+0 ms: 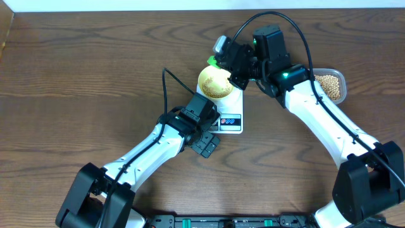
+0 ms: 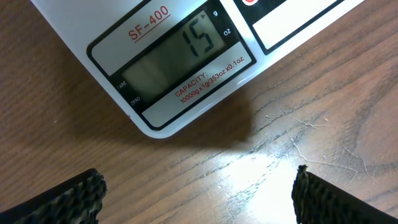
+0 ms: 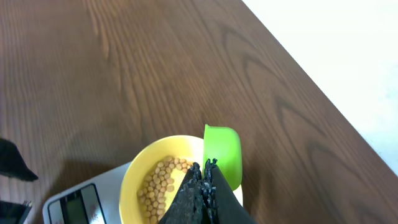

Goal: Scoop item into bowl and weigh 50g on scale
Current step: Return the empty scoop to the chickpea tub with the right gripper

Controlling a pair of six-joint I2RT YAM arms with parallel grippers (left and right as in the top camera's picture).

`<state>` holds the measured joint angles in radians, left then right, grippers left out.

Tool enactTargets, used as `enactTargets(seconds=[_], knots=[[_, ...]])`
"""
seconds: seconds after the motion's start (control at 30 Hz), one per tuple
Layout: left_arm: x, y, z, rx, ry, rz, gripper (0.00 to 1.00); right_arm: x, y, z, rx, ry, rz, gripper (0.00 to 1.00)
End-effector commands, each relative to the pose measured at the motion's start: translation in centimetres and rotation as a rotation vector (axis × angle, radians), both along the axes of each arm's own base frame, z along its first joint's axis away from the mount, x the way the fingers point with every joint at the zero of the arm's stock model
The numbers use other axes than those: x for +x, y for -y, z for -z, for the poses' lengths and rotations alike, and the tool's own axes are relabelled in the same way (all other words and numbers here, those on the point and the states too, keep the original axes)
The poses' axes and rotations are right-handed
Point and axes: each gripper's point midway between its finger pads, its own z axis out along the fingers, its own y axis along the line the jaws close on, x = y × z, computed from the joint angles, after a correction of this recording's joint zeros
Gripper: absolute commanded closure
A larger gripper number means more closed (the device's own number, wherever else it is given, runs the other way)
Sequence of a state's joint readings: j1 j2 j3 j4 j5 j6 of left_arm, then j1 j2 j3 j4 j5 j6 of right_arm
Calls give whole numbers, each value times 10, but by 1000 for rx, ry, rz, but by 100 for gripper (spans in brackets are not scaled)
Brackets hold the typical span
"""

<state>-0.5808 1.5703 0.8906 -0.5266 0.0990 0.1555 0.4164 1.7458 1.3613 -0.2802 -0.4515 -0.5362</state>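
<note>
The white scale (image 1: 235,104) lies mid-table with the pale yellow bowl (image 1: 215,81) on its platform. Tan beans (image 3: 158,183) cover part of the bowl's (image 3: 134,180) floor. My right gripper (image 3: 204,168) is shut on a green scoop (image 3: 222,152), which it holds at the bowl's far rim, and the scoop (image 1: 214,61) also shows from overhead. My left gripper (image 2: 199,199) stands open over bare wood just in front of the scale (image 2: 74,37). Nothing is between its fingers (image 2: 68,199), and the display (image 2: 180,62) reads 15.
A clear plastic tub (image 1: 340,75) with more beans (image 1: 329,85) sits at the right, behind my right arm. Dark wooden tabletop (image 1: 76,69) stretches to the left, and its far edge runs along the top of the overhead view.
</note>
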Motion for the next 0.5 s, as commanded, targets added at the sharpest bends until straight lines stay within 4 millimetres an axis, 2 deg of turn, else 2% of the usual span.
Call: enactTargets(seconds=[0.0, 0.2, 0.27, 0.4, 0.47], knots=[[-2, -1, 3, 10, -8, 8, 2, 12, 15, -17, 69, -37, 99, 99], [-2, -1, 3, 10, -8, 8, 2, 30, 56, -22, 245, -224, 285, 99], [-2, -1, 3, 10, -8, 8, 2, 37, 76, -24, 307, -286, 344, 99], [-2, -1, 3, 10, -8, 8, 2, 51, 133, -22, 389, -399, 539, 99], [-2, -1, 3, 10, -8, 8, 2, 52, 159, -20, 427, -464, 612, 99]])
